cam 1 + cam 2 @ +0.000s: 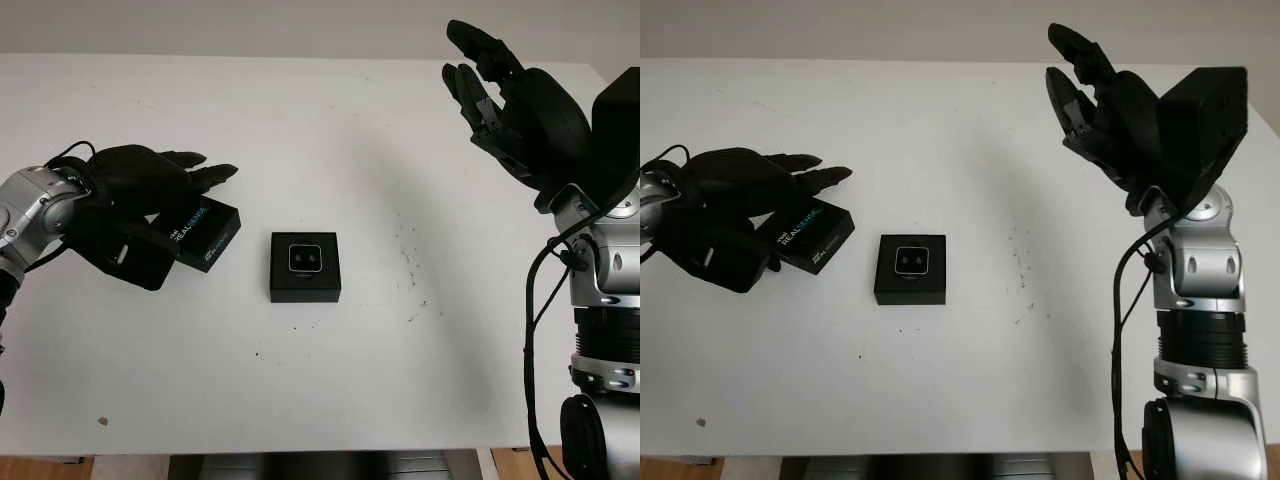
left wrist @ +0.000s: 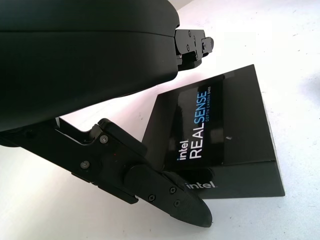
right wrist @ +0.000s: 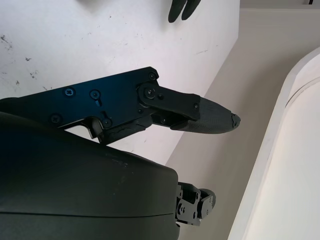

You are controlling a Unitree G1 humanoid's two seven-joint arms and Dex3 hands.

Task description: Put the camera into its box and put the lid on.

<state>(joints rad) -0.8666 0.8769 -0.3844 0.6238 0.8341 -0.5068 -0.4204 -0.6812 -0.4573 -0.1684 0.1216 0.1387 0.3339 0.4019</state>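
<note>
Bright, even light floods the white matte tabletop [image 1: 330, 130], washing it pale toward the far edge. Soft shadows pool under the black left hand [image 1: 140, 195] and just beside the glossy black lid printed RealSense [image 2: 215, 125], whose top throws a dull sheen. Close by the wrist, the hand's shell goes soft.

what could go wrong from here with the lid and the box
1. The left hand is over the lid, which lies flat; a poor grip could let it slip or skid across the table.
2. The box with the camera lies loose nearby, so a misaligned lid may push it.
3. The right hand is raised and open, not steadying the box.
</note>
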